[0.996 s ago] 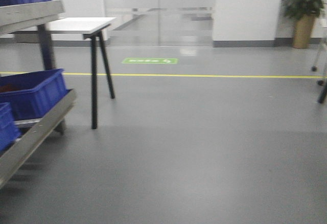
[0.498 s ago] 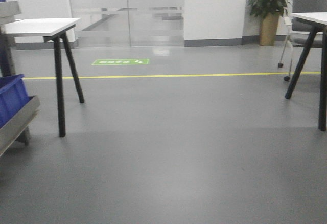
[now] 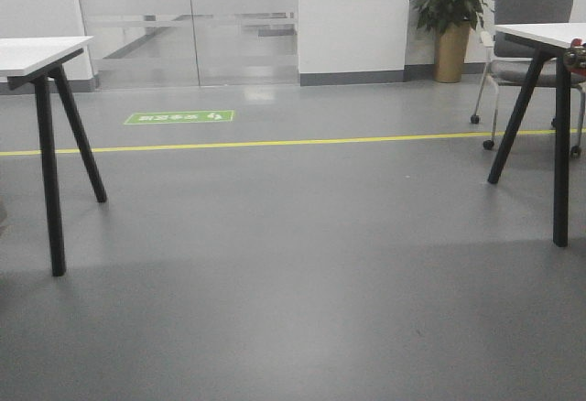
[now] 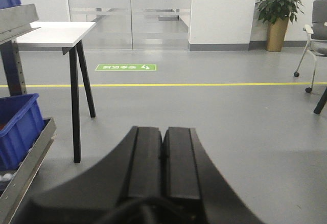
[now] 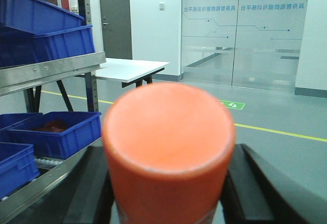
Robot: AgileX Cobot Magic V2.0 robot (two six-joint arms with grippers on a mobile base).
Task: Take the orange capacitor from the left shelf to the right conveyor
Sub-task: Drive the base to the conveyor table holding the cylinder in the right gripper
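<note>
Step in hand looks like the carry: pick is done, base is between stations. The orange capacitor (image 5: 168, 152) sits in the right gripper (image 5: 168, 193), jaws clenched on it, black fingers (image 5: 92, 188) showing on both sides of the body. The left gripper (image 4: 162, 168) is empty, jaws pressed together with no gap.

The left shelf (image 5: 51, 68) is off to the left in the right wrist view, steel rail and blue bins (image 5: 56, 132) in sight; one bin holds something reddish, too blurred to name. A slice of the same rack and a bin shows at the left edge of the left wrist view.

Front view shows only open grey floor (image 3: 293, 282), a yellow line (image 3: 275, 143), a green floor marker (image 3: 179, 118), white-topped tables on each side (image 3: 37, 53), a potted plant (image 3: 449, 16) and a chair (image 3: 531, 26). The right conveyor isn't in any view.

Next move, as I judge it: bring the belt into view on the right, then line up the right arm over it before letting go. Grip should hold through the turn.

Capacitor look: smooth, bright orange cylinder, seen end-on, flat round top face toward the camera. No side print visible from this angle. Looks rigid and slick, so a slip in the jaws is the risk
</note>
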